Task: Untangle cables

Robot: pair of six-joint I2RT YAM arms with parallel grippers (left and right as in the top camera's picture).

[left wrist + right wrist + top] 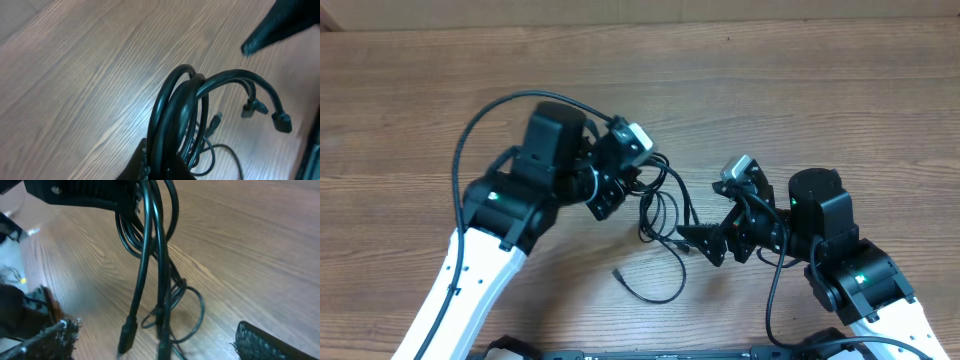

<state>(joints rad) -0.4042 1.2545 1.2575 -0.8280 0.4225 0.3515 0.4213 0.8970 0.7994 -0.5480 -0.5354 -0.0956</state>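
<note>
Left gripper (617,183) is clenched on the bundle of cables (658,212) and holds it up, with the lower loops hanging in the air between the arms. Right gripper (708,243) stands wide open just beside them, holding nothing. The step in hand seems to be a handover: next, the right gripper needs to close on the bundle and take it over from the left.

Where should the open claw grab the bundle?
Probably just above the plugs, coming in level from the side: there the cords hang straight, apart from the loops, so the open right gripper can straddle them.
</note>
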